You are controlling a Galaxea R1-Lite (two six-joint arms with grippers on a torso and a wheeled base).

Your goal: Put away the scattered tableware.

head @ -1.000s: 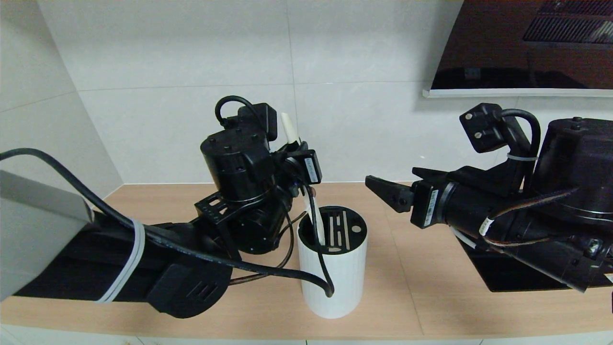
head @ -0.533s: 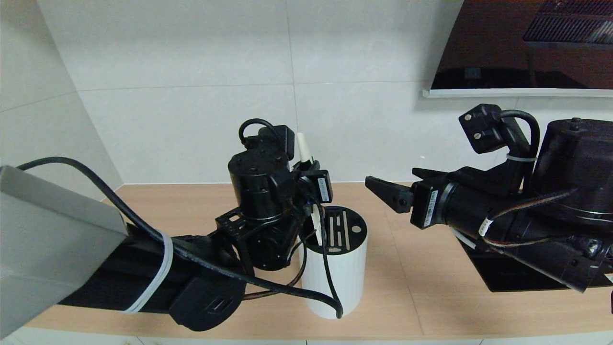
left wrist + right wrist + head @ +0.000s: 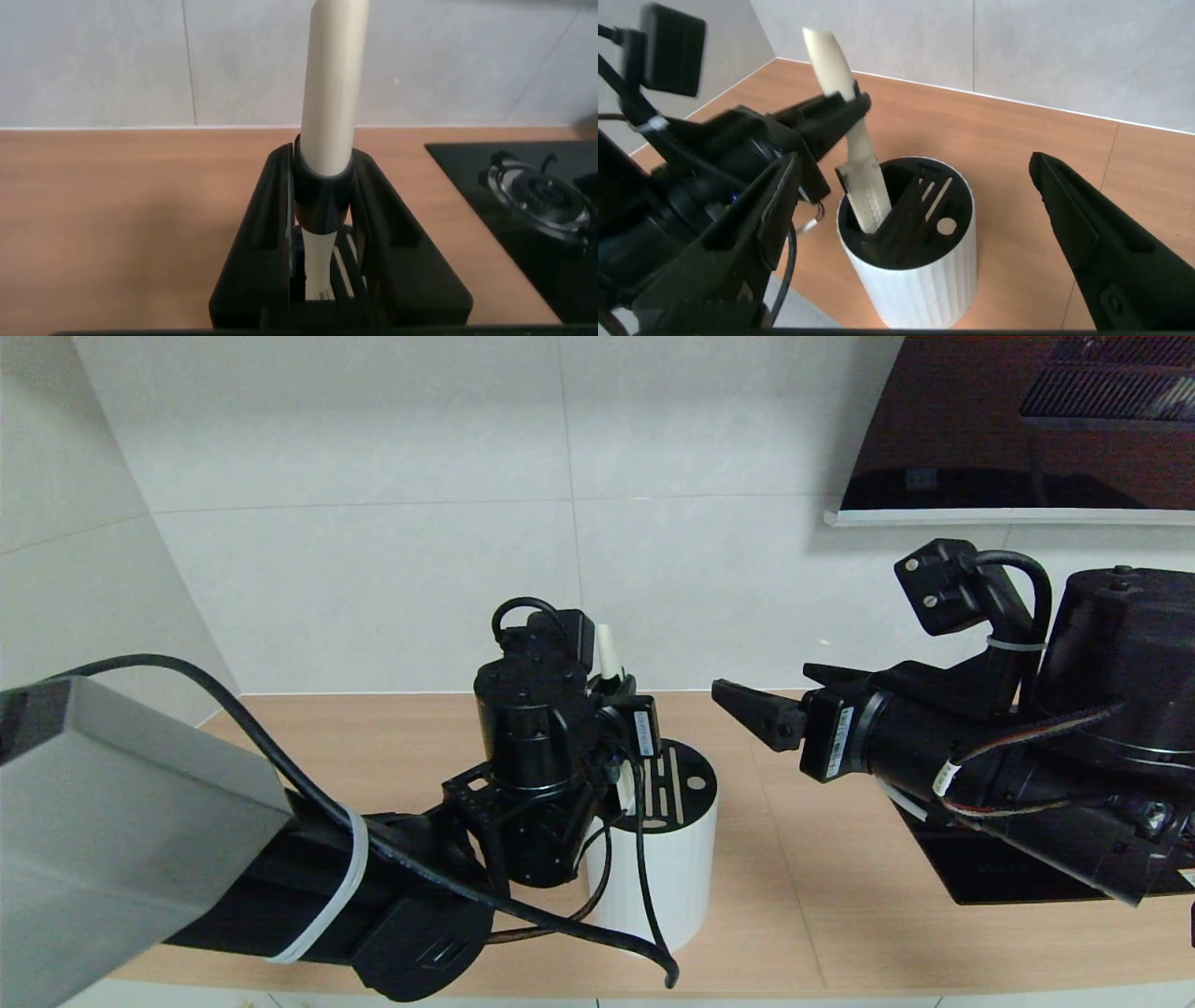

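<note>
My left gripper (image 3: 624, 702) is shut on a cream-handled knife (image 3: 608, 656), held upright over the white cylindrical holder (image 3: 674, 877). The blade (image 3: 866, 198) goes down into a slot in the holder's black top. In the left wrist view the handle (image 3: 331, 84) rises between the closed fingers (image 3: 271, 233), with the blade (image 3: 318, 269) below them. The right wrist view shows the knife (image 3: 828, 58) standing in the holder (image 3: 920, 291), gripped by the left gripper (image 3: 827, 117). My right gripper (image 3: 761, 702) hangs open to the right of the holder, a little above its top, holding nothing.
A black cooktop (image 3: 980, 875) lies on the wooden counter (image 3: 822, 896) at the right, its burner (image 3: 540, 196) in the left wrist view. A dark range hood (image 3: 1008, 429) hangs above it. White tiled wall stands behind and to the left.
My left arm has moved right over the holder and down, sinking the knife's blade deeper into the slot. The right arm and the holder have stayed put.
</note>
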